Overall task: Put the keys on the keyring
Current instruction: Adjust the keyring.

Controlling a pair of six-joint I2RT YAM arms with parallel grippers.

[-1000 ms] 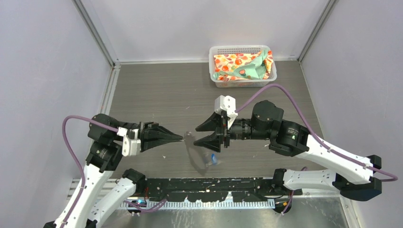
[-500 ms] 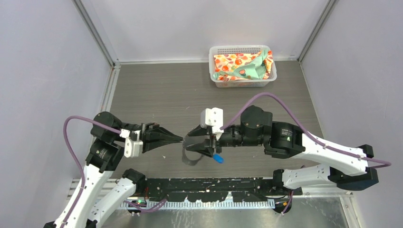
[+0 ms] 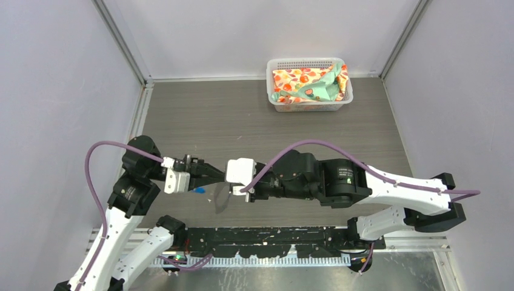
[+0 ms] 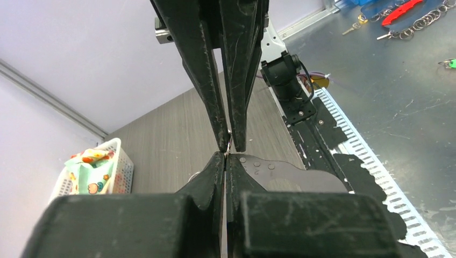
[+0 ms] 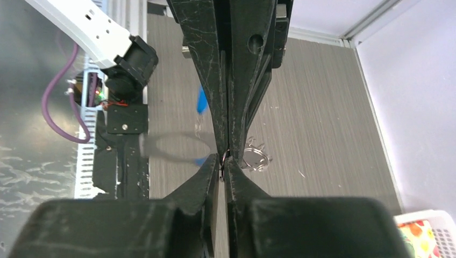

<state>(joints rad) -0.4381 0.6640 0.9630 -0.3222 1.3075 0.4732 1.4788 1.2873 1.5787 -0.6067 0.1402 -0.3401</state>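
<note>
Right fingers [image 5: 207,185] leftward, keyring [image 5: 169,146] at their tips

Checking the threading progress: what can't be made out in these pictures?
Top view: right gripper tips hidden under its white wrist camera.
Right wrist view: keyring and keys blurred; threading unclear.
Left wrist view: what the shut left gripper pinches, too thin.

Grey wood-grain table [image 3: 212,115]. White plastic basket [image 3: 303,62] right of centre, against back edge, stuffed with patterned cloth [image 3: 303,82].
</note>
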